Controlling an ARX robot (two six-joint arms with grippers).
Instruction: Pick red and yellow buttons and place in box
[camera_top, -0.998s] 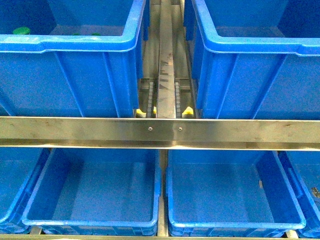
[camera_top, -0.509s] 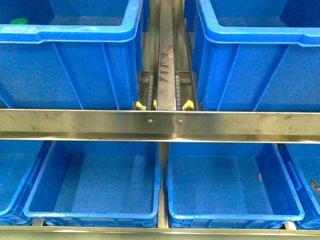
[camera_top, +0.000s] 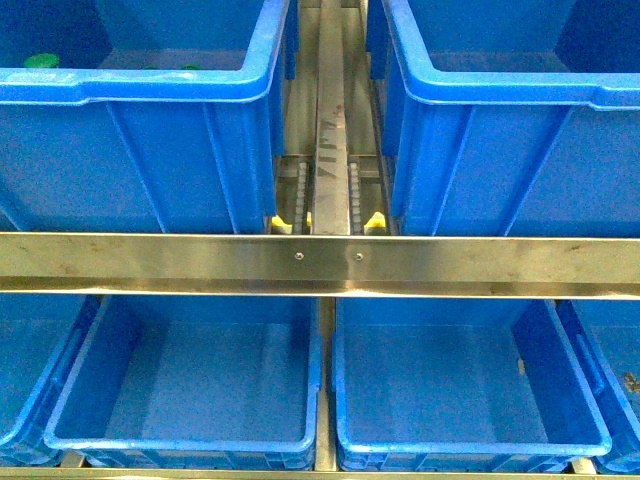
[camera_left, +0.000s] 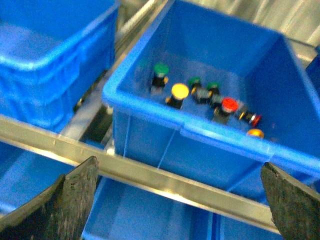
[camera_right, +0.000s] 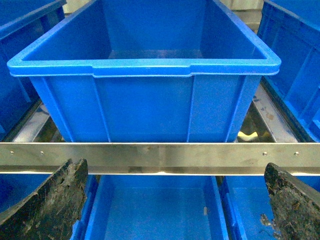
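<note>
Rail (camera_top: 320, 265) has been shifted lower in front view. Approach stage: left pincer (camera_left: 179, 164) and right pincer (camera_right: 175, 165) are held apart, empty; the blurred, seemingly yellow button (camera_left: 180, 90) must be reached next.

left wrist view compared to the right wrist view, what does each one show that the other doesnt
Only the left wrist view: a blue plastic crate holding push buttons, among them a yellow-capped button, a red-capped button and a green-capped button. Only the right wrist view: an upper blue plastic bin with no buttons in the part of its inside that shows. Both: a shiny steel shelf rail with lower blue bins beneath, and an open gripper, the left gripper and the right gripper.
</note>
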